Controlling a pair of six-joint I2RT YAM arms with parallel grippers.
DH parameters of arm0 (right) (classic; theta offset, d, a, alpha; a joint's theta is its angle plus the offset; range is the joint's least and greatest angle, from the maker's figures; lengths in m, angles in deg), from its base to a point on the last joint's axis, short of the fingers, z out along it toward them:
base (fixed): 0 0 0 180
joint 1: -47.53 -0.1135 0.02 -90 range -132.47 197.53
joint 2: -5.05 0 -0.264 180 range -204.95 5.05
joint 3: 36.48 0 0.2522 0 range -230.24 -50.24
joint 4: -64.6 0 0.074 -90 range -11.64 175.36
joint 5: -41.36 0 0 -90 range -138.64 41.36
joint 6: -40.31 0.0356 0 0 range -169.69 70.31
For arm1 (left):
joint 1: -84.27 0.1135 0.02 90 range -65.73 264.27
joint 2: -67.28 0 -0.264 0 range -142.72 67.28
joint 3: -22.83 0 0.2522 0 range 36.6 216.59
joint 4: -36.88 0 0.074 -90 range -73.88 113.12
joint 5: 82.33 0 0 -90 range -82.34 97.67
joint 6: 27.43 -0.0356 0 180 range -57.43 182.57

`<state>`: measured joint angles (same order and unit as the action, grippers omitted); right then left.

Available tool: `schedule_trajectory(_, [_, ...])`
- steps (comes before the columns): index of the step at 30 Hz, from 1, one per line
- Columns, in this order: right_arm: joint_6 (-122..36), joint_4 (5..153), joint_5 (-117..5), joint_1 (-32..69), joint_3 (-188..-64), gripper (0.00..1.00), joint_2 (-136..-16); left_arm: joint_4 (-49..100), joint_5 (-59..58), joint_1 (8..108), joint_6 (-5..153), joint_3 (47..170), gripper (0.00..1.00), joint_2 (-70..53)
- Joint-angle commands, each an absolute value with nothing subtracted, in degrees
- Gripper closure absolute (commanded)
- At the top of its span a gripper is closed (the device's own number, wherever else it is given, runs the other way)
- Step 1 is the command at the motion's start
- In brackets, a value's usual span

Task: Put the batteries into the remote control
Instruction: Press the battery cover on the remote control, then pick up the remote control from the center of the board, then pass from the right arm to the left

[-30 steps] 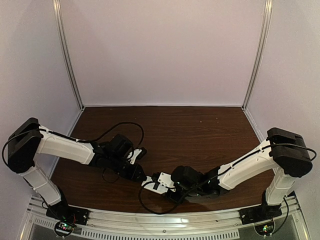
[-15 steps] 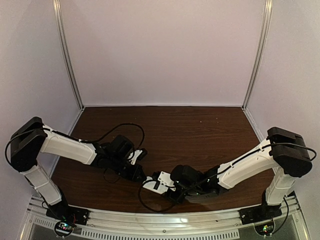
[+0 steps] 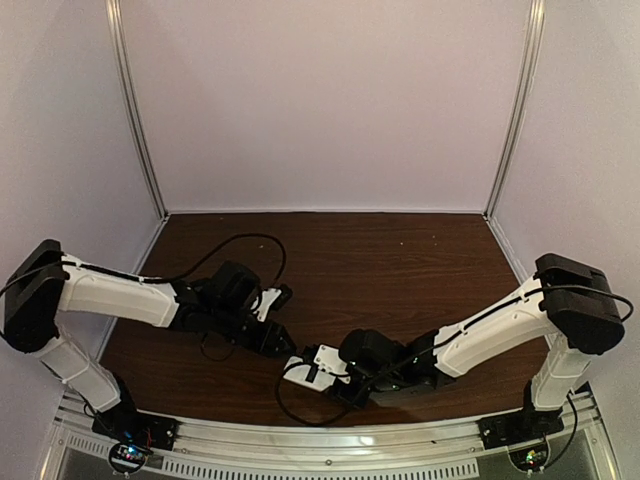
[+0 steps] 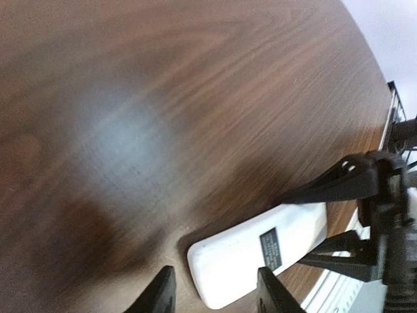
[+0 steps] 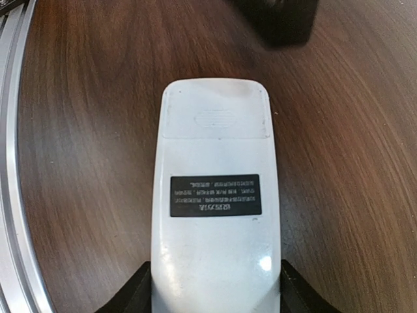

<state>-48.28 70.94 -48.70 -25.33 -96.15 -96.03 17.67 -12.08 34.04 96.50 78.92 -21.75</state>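
Note:
The remote control lies white back up on the wooden table, with a black label in the middle and its battery cover shut at the far end. My right gripper is shut on the remote's near end, one finger on each long side. In the top view the remote sits near the front edge, held by the right gripper. My left gripper is open just left of the remote's free end. In the left wrist view the remote's rounded end lies between the open left gripper's tips. The batteries are out of view.
The metal rail runs along the table's front edge, close in front of the remote. It also shows in the right wrist view. Black cables loop over the left arm. Pale walls enclose the table on three sides.
My left gripper has drawn back a little up and to the left of the remote's end. The right gripper has stayed in place with the remote.

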Motion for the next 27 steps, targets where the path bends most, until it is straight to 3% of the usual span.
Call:
schedule_trajectory(1, [-47.6,73.5,-51.4,-24.8,-97.4,1.0,-93.2,16.3,-3.4,35.2,88.9,81.4,0.52,-10.6])
schedule_trajectory(6, [-45.2,77.8,-54.0,-23.3,-99.5,1.0,-89.2,17.6,5.4,35.2,79.9,77.8,0.38,2.6])
schedule_trajectory(13, [-38.9,83.8,-64.1,-17.9,-102.8,1.0,-83.8,24.9,6.7,31.2,63.8,69.5,0.38,20.1])
schedule_trajectory(22, [-30.8,85.9,-78.9,-11.6,-104.9,1.0,-82.0,12.4,23.5,9.9,41.4,75.3,0.42,12.3])
schedule_trajectory(27, [-28.5,86.7,-81.7,-11.3,-106.1,1.0,-83.4,11.4,30.1,3.5,35.1,79.2,0.49,5.1])
